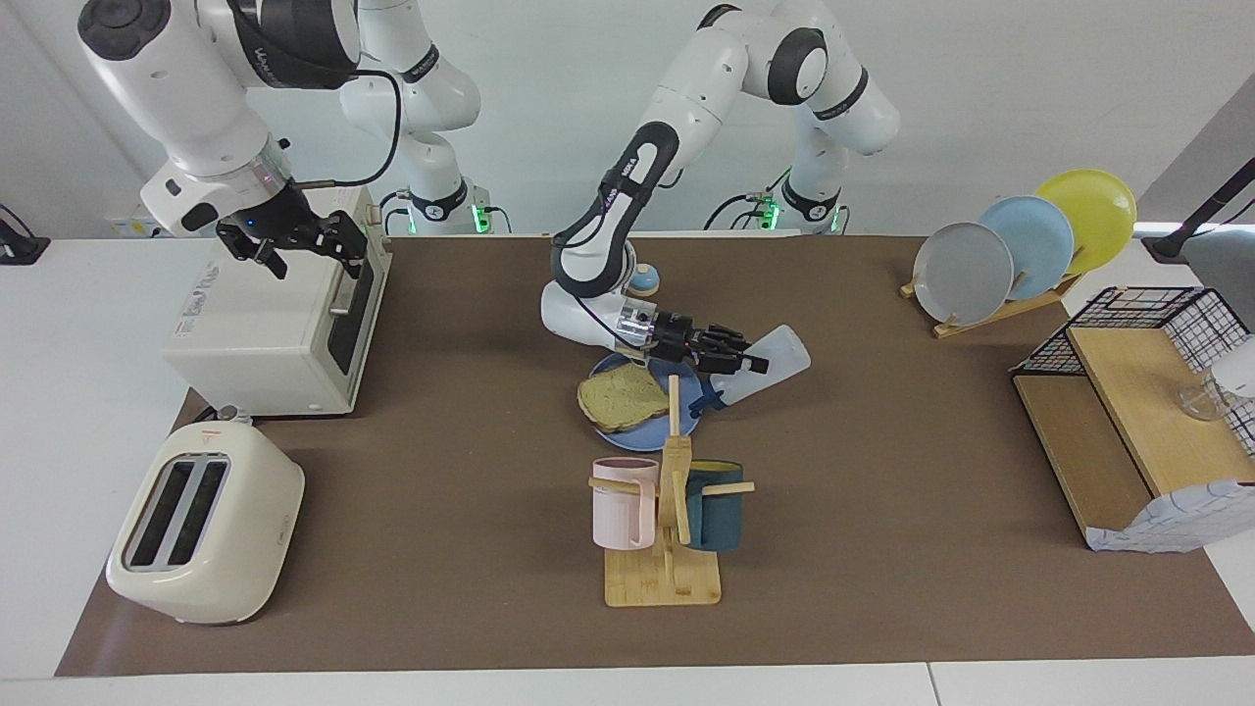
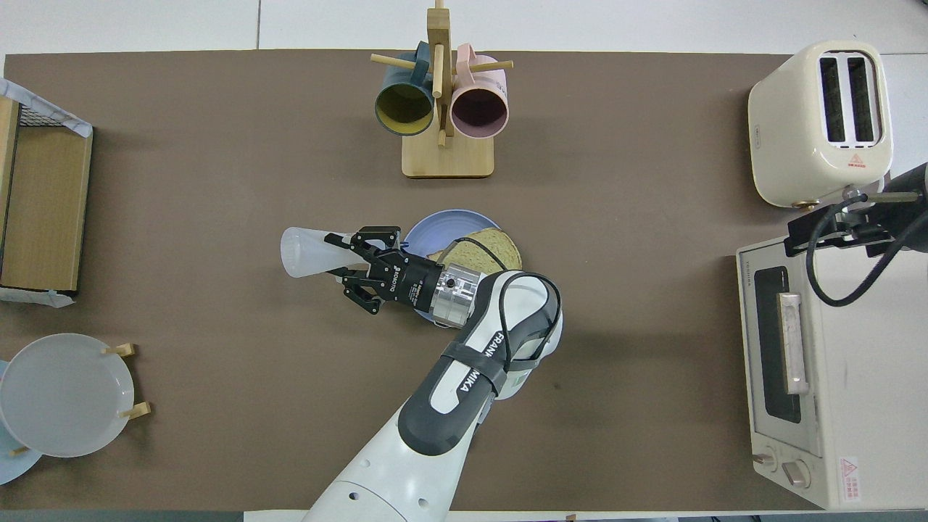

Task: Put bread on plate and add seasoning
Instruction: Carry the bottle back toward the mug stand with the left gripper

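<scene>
The seasoning bottle [image 1: 770, 361] sits a little right of centre in the facing frame, gripped across its body by the left gripper [image 1: 730, 358], whose fingers are clamped shut on it. It is tipped down, the dark cap low over the edge of the plate [image 1: 691, 424] toward the left arm's end, the pale base pointing up and away.

The bread [image 1: 623, 397] lies flat on the plate at mid-frame, so the first half of the task looks done. The cap appears to hang over the plate's edge rather than over the slice itself. To do the pour well, I would judge the cap needs to come over the middle of the bread and point more steeply down, then move gently so nothing lands on the brown mat. The mug rack [image 1: 665, 520] stands just below the plate in that frame, so the sweep should stay clear of its upright post.

The right gripper [image 1: 294, 240] waits, spread open and empty, over the toaster oven [image 1: 275, 328] at upper left.
</scene>
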Robot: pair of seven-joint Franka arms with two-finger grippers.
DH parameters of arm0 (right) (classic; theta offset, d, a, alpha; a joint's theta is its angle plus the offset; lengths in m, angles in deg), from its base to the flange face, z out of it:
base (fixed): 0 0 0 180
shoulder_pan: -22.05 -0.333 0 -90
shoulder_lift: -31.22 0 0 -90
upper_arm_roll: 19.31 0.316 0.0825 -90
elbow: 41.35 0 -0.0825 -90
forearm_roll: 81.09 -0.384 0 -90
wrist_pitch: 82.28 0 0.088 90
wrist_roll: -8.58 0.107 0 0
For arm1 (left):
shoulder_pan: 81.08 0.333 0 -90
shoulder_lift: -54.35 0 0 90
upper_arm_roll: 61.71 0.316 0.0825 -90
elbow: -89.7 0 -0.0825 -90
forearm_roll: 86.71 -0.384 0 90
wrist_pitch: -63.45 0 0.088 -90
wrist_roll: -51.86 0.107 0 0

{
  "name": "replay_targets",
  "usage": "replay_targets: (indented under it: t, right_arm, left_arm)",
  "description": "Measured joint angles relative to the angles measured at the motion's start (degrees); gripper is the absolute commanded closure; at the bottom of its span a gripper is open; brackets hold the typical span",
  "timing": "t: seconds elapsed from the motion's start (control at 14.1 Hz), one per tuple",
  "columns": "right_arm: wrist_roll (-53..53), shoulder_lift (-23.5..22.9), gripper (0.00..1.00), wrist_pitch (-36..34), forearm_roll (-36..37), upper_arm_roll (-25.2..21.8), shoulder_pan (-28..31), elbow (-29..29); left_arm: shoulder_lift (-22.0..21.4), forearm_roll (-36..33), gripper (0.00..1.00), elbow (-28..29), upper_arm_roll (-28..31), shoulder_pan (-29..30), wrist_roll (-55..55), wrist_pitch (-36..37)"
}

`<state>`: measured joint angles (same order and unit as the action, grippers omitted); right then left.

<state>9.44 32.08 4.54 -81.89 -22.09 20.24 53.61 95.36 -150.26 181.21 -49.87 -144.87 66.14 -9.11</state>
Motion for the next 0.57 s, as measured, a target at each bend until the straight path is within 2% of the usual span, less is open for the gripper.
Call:
replay_targets:
  t: [0.35, 0.57]
  right_arm:
    - [0.00, 0.00, 0.00, 0.00, 0.00, 0.00, 0.00, 0.00]
    - [0.00, 0.00, 0.00, 0.00, 0.00, 0.00, 0.00, 0.00]
  left_arm:
    - [0.00, 1.76, 1.00, -0.10, -0.04, -4.76, 0.00, 0.55]
    - [0.00, 2.01, 1.00, -0.14, 0.15, -5.56, 0.00, 0.61]
